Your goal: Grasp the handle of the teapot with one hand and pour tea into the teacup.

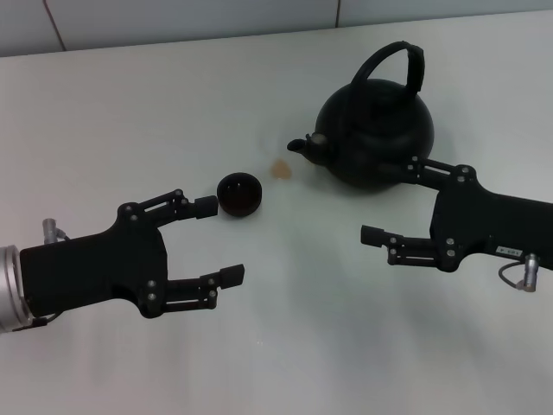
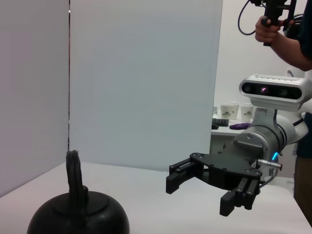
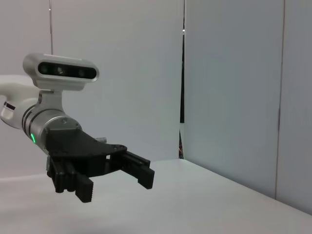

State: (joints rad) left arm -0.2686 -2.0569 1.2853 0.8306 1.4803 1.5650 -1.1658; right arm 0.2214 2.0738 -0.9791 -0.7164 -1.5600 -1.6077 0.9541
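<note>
The matte-black teapot [image 1: 371, 130] stands at the back right of the white table, its spout pointing toward my left side. Its arched handle [image 1: 393, 60] rises upright over the lid; nothing holds it. The tiny dark teacup [image 1: 239, 194] sits to the left of the spout, a short gap away. My right gripper [image 1: 390, 201] is open just in front of the teapot, its upper finger overlapping the pot's lower body. My left gripper [image 1: 219, 240] is open with one fingertip beside the cup. The left wrist view shows the teapot [image 2: 78, 219], the handle [image 2: 74, 170] and the right gripper [image 2: 201, 194].
A small tan stain [image 1: 280, 169] marks the table [image 1: 285, 346] between cup and spout. White panels enclose the table's far side. In the left wrist view a person [image 2: 287, 29] stands behind the robot. The right wrist view shows the left gripper [image 3: 114, 184] over the table.
</note>
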